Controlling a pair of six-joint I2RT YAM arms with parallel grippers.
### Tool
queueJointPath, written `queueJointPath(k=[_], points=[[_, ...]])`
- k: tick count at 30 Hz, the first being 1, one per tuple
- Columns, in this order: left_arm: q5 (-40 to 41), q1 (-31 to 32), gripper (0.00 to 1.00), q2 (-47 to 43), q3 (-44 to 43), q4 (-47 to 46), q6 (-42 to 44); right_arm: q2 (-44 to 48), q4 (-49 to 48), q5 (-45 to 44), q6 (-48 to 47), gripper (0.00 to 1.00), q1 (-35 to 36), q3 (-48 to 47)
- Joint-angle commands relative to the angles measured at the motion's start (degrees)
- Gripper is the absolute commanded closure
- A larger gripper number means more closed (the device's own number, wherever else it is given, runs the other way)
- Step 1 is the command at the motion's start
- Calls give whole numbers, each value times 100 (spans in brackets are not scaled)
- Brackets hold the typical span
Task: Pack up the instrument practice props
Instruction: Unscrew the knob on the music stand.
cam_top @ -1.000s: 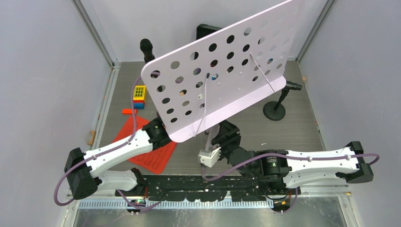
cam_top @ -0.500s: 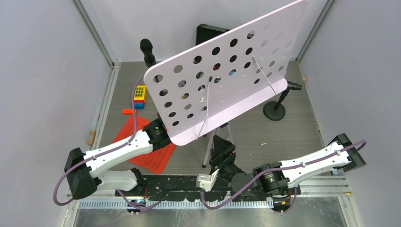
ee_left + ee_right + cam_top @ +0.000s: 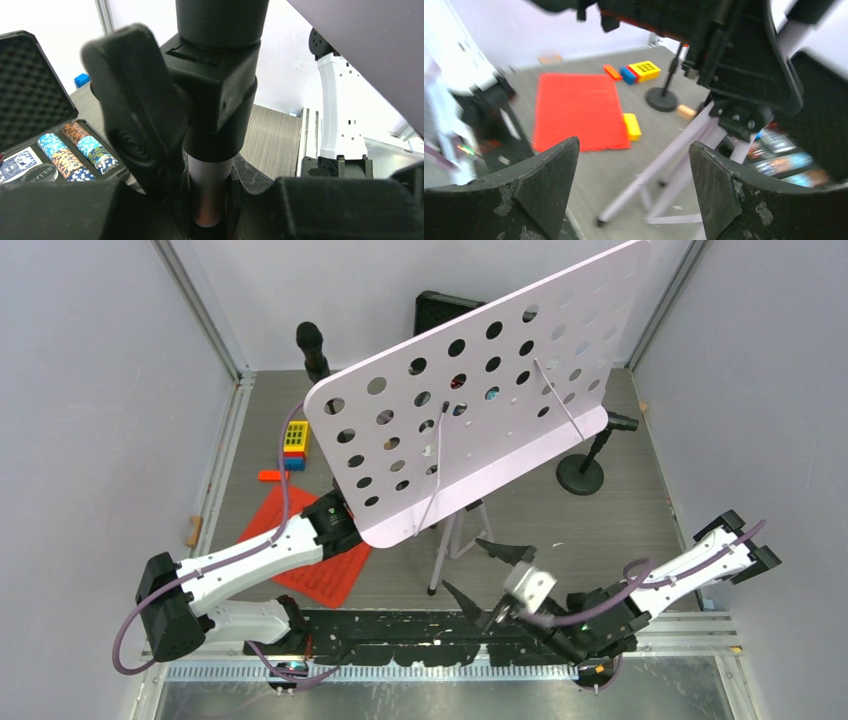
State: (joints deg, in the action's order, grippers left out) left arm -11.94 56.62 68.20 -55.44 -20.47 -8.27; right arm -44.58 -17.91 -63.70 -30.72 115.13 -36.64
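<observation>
The white hole-punched music rack [image 3: 480, 390] stands tilted over the table's middle on silver tripod legs [image 3: 455, 540]. My left gripper [image 3: 335, 520] reaches under the rack and is shut on the stand's silver pole [image 3: 210, 175], just below its black clamp collar [image 3: 215, 85]. My right gripper [image 3: 487, 577] is open and empty near the front edge, just in front of the tripod legs [image 3: 659, 165]. The red mat lies flat at front left. One black microphone [image 3: 311, 345] stands at back left. The other's round base [image 3: 580, 475] sits at right.
The black case of poker chips [image 3: 440, 310] stands open behind the rack, its chips showing in the left wrist view [image 3: 75, 155]. Yellow and blue toy blocks [image 3: 294, 440] and a small orange piece [image 3: 269, 476] lie at left. A yellow block [image 3: 631, 126] lies beside the red mat.
My right gripper has drawn back from the tripod toward the front edge, open. The rack shifted slightly down and right at first, then stayed still. The left arm holds its place.
</observation>
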Motion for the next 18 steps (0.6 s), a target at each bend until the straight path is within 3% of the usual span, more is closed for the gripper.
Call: queueJointPath(k=[1,4,8,13,18], points=[[103,-2,100,-140,70,284,-342,488,-2683,163,2538,14,28,730],[96,0,100,-138,64,287,-349,397,-4232,-244,3499,14,29,1365],[79,4,100,-146,60,289,-350,-261,-6207,-705,3754,15,32,1672],[82,-2,100,-161,52,298,-368,-556,-6468,-1202,3851,16,-21,1338],[48,6,100,-138,33,306,-384,-206,-6462,-1870,5260,22,-478,1625]])
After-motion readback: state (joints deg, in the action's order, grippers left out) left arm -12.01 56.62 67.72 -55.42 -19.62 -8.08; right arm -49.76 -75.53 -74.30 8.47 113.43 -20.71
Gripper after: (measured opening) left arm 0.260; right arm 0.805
